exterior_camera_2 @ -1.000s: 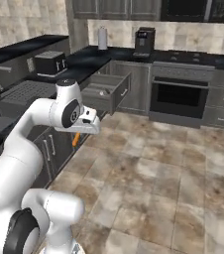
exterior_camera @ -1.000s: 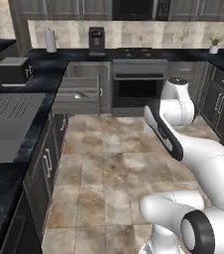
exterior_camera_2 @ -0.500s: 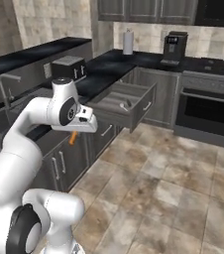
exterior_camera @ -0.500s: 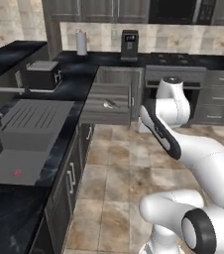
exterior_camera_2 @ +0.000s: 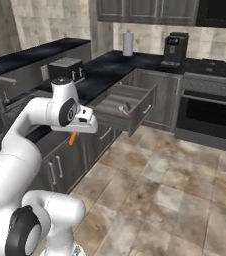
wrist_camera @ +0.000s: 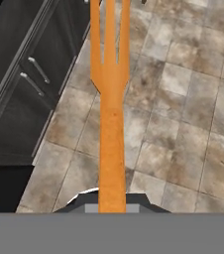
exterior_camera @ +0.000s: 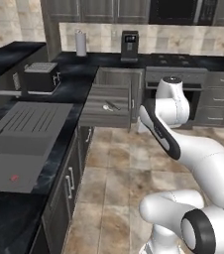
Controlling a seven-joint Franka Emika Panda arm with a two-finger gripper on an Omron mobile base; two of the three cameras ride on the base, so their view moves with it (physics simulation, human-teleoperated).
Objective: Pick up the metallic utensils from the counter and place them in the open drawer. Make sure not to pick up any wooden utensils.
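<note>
Nearest the camera, the end effector (exterior_camera_2: 73,134) is closed on the orange fork (wrist_camera: 111,124): in the hand view the handle runs up from 6 o'clock between the fingers and the tines reach to 12 o'clock, with floor tiles behind and dark cabinet fronts at 9 o'clock. In the right base view the fork hangs below the hand at about 9 o'clock of the picture, in front of the lower cabinets, well apart from the drawer.

Farther on, the open drawer (exterior_camera: 95,119) stands pulled out from the desk (exterior_camera: 77,89), at about 11 o'clock from the arm in the left base view. A small silver spoon-like utensil (exterior_camera: 110,105) and a knife already lie on its flat grey floor; in the right base view they show at (exterior_camera_2: 123,107).

Judging from this, two metallic utensils are done, and the orange fork is lifted and on its way but not yet over the drawer. What is left is to carry the fork above the opening, lower it and let go. I can make out no wooden utensil on the desk at this size; it is too small to tell
</note>
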